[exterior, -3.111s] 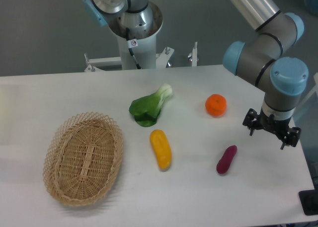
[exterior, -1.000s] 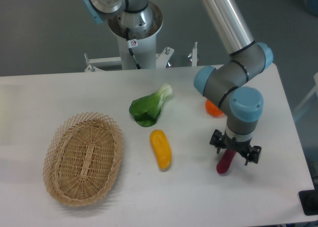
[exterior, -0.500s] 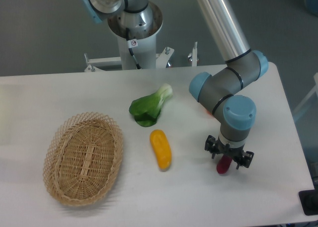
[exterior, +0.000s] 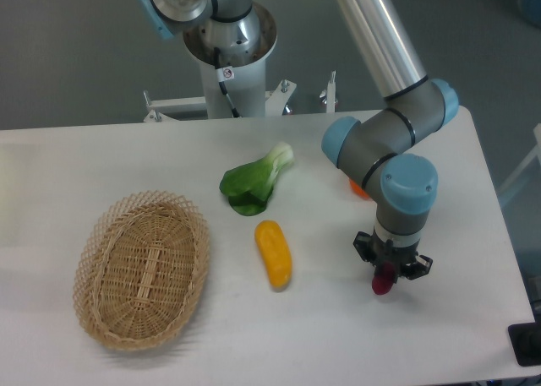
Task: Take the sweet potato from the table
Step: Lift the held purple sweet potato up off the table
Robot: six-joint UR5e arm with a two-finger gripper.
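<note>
Sweet potato (exterior: 384, 281) shows only as a reddish-purple tip poking out below the gripper (exterior: 390, 270), at about 4 o'clock on the white bench (exterior: 101, 158). The gripper points straight down and its fingers are drawn in narrow around the tuber, holding it; whether the tip touches the bench cannot be told. A yellow-orange vegetable (exterior: 273, 252) lies at 9 o'clock from it, leafy greens (exterior: 251, 183) at 11, a wicker basket (exterior: 141, 268) far toward 9. An orange fruit (exterior: 358, 187) peeks from behind the arm.
</note>
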